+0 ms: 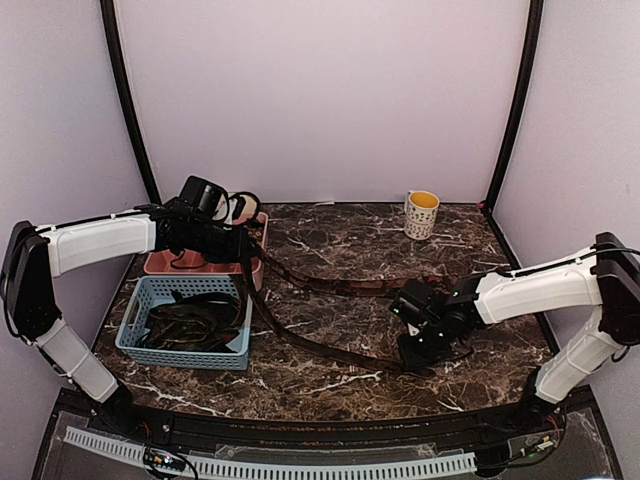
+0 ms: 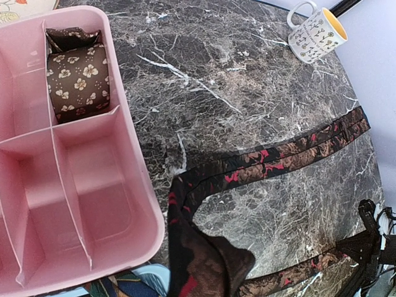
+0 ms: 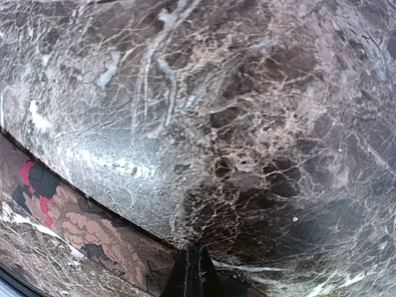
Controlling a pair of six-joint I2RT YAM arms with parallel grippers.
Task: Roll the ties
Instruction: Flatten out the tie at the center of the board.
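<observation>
A long reddish-brown patterned tie (image 1: 330, 287) lies in a doubled loop across the marble table (image 1: 340, 235). My left gripper (image 1: 243, 262) is beside the pink tray (image 1: 165, 263) and is shut on the tie's folded end (image 2: 210, 266); its fingers are out of the left wrist view. My right gripper (image 1: 412, 352) is low on the tabletop, its fingertips (image 3: 199, 272) pinched together on the tie (image 3: 80, 229) at its near strand. A rolled brown floral tie (image 2: 77, 80) sits in one compartment of the tray (image 2: 117, 204). More dark ties (image 1: 185, 322) lie in the blue basket (image 1: 135, 305).
A white mug (image 1: 421, 213) with yellow inside stands at the back right of the table, also seen in the left wrist view as the mug (image 2: 315, 34). The basket stands in front of the tray at the left. Walls close in the sides and back.
</observation>
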